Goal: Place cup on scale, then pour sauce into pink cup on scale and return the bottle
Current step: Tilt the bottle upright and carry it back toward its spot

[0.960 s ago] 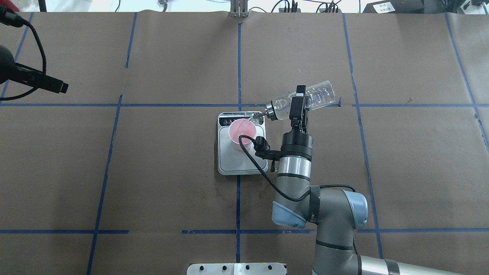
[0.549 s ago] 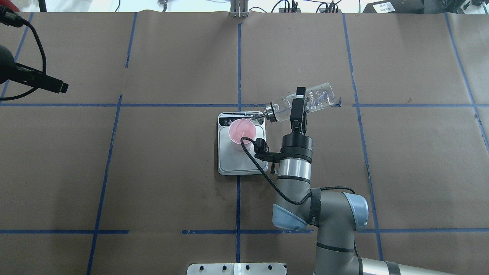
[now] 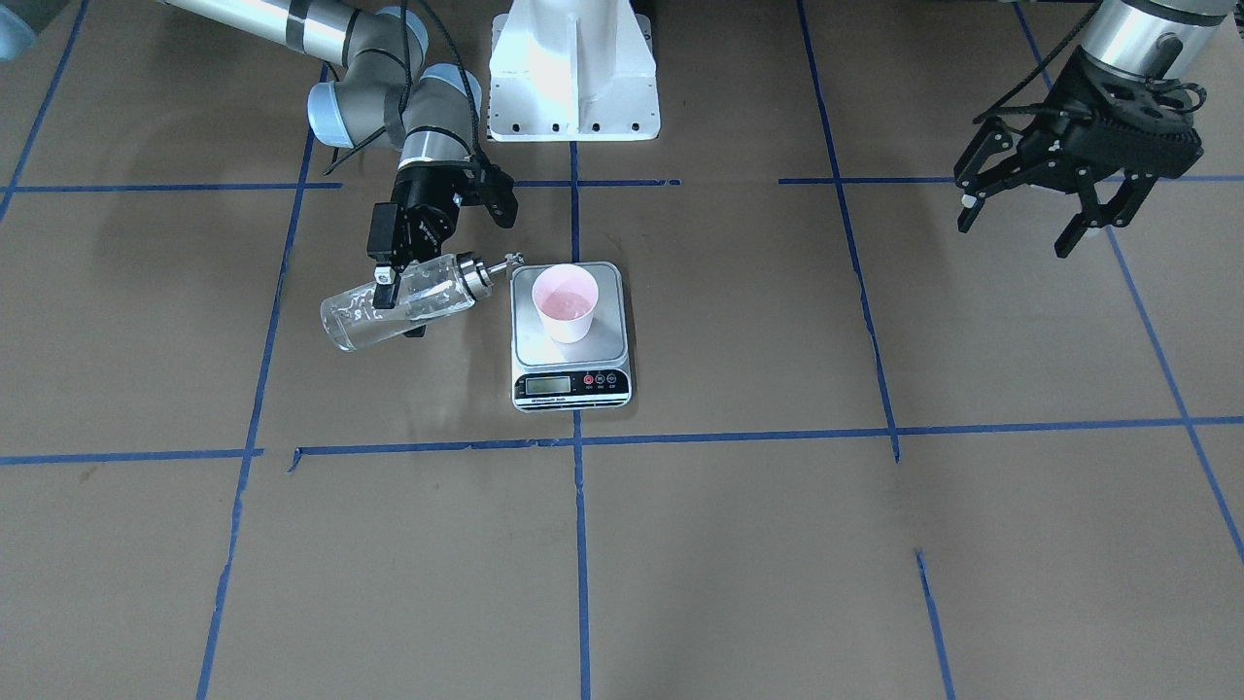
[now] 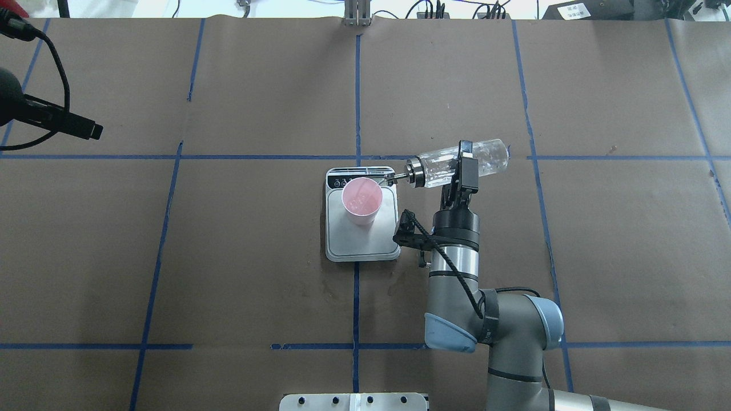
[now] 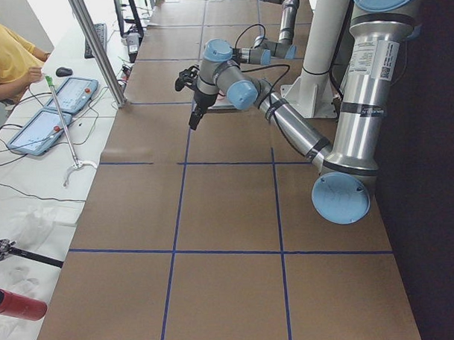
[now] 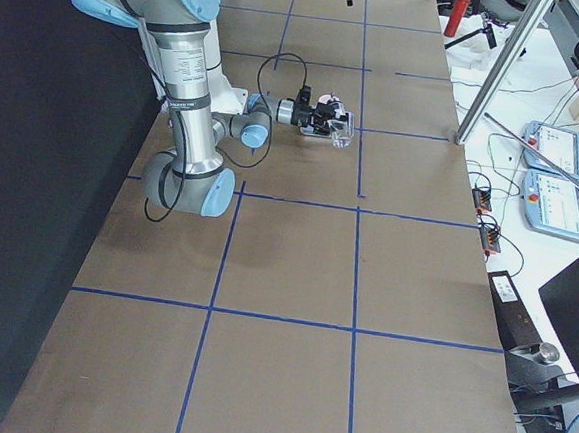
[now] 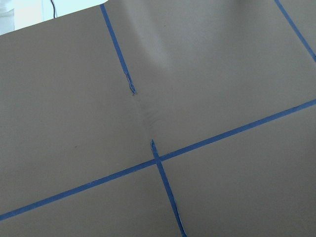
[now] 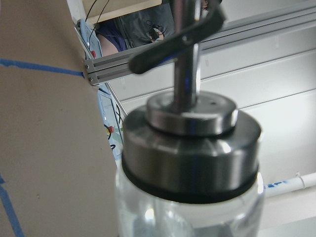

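The pale pink cup (image 4: 361,200) stands upright on the silver scale (image 4: 361,240), with clear sauce in it (image 3: 567,303). My right gripper (image 4: 461,165) is shut on the clear glass bottle (image 4: 491,155), held nearly level above the table to the right of the scale. The bottle's silver cap (image 4: 414,170) and spout point at the cup, and the spout tip is just outside the cup's rim. The right wrist view shows the cap (image 8: 190,133) close up. My left gripper (image 3: 1016,219) is open and empty, far off on the robot's left side.
Brown paper with a blue tape grid (image 4: 357,91) covers the table. The white robot base (image 3: 573,68) is at the near edge behind the scale. The left wrist view shows mostly paper and tape (image 7: 158,158). Operator tablets (image 6: 557,192) lie beyond the far edge.
My right arm has moved right with the bottle. The bottle has tipped back toward level, and its spout has drawn off from over the cup to just outside its rim.
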`<state>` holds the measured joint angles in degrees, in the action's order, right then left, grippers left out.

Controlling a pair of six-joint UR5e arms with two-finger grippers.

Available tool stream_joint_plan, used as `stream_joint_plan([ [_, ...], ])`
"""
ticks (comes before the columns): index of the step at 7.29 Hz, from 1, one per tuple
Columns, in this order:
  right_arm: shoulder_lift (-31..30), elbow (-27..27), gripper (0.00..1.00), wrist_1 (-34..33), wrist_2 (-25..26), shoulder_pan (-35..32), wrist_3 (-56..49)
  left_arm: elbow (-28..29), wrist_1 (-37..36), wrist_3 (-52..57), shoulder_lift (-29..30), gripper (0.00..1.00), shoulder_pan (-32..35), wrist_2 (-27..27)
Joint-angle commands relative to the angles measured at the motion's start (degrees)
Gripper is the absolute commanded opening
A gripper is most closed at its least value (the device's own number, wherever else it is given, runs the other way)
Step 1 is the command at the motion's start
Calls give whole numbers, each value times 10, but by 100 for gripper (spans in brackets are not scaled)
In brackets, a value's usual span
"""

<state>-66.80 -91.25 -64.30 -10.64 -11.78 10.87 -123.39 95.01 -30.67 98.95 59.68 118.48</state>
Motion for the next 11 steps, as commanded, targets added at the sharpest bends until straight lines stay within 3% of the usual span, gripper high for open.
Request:
stream_joint_plan([
  [1,-3,-3,0,66,-65,1,160,0,0,0,0,99,0,-1],
  [3,-15,-4,0,141,-131,-1,293,-1,0,-2,0,99,0,-1],
  [5,-46,-7,0,212,-144,-10,375,-1,0,-4,4,99,0,-1],
  [6,-87,-9,0,245,-148,-18,422,-1,0,-5,5,99,0,-1],
  [7,-159,-22,0,304,-211,-32,471,0,0,-6,5,99,0,-3],
  [8,-238,-26,0,406,-252,-49,511,0,0,-6,6,99,0,-3],
  [11,-269,-25,0,435,-270,-62,513,-1,0,-6,6,99,1,-4],
])
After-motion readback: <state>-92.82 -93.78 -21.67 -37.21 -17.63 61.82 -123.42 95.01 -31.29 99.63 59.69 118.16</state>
